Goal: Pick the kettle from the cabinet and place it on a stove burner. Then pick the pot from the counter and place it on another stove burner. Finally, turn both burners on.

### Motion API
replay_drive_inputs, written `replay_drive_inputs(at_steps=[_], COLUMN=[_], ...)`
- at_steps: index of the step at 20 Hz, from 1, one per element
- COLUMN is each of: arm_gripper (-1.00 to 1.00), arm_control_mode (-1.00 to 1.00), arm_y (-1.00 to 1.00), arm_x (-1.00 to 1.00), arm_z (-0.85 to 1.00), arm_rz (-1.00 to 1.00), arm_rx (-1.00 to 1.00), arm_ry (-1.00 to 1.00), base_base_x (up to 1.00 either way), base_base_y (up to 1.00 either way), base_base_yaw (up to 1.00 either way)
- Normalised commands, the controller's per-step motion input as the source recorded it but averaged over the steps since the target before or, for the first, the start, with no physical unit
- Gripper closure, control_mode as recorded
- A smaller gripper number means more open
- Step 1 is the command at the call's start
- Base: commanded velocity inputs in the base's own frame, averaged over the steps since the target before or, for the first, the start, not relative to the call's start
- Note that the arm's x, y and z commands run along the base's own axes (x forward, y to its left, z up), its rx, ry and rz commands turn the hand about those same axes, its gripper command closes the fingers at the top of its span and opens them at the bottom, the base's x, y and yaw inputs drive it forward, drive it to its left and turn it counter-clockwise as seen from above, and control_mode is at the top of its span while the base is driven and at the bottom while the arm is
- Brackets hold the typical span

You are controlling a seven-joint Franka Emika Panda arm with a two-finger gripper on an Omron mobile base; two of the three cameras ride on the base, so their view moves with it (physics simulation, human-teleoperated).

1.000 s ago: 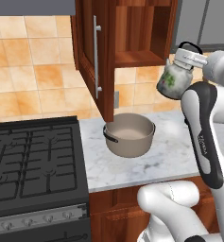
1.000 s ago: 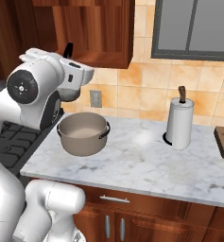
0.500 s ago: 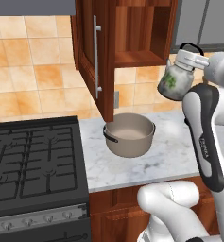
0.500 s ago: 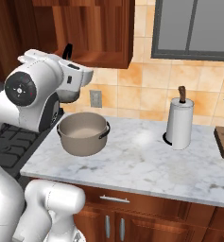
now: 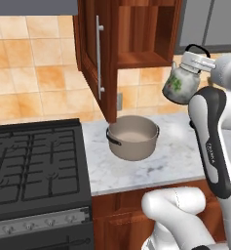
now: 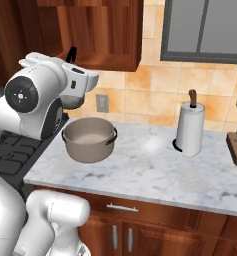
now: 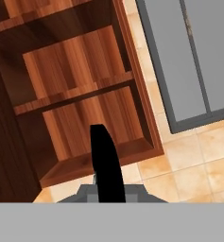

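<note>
Kettle held in the air to the right of the open cabinet, above the counter.

The gripper (image 5: 199, 57) is clamped on the thin black handle of the kettle (image 5: 179, 85), which hangs tilted, its leafy body just right of the cabinet (image 5: 131, 46) and lower than its bottom shelf. The cabinet door stands swung out to the left, its silver bar handle (image 5: 100, 57) facing the room. Below the cabinet, the pot (image 5: 133, 136) sits on the counter (image 5: 178, 156), near the left edge beside the black range (image 5: 34, 166). Farther right of the cabinet, the paper-towel roll (image 6: 190, 127) stands upright on the counter beneath the grey glass-fronted cabinet (image 6: 205, 30).
</note>
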Motion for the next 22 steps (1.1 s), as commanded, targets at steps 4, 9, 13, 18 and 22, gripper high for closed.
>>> replay_drive_inputs(at_steps=[4, 9, 13, 18, 22], arm_gripper=[1.0, 1.0, 1.0, 1.0, 1.0], arm_control_mode=[1.0, 1.0, 1.0, 1.0, 1.0], arm_y=[0.0, 0.0, 0.0, 0.0, 0.0], arm_x=[0.0, 0.0, 0.0, 0.0, 0.0], arm_z=[0.0, 0.0, 0.0, 0.0, 0.0], arm_rz=[0.0, 0.0, 0.0, 0.0, 0.0], arm_rx=[0.0, 0.0, 0.0, 0.0, 0.0], arm_ry=[0.0, 0.0, 0.0, 0.0, 0.0], base_base_x=[-0.42, -0.47, -0.58, -0.62, -0.56], base_base_y=[0.2, 0.23, 0.34, 0.43, 0.47], base_base_yaw=[0.0, 0.0, 0.0, 0.0, 0.0])
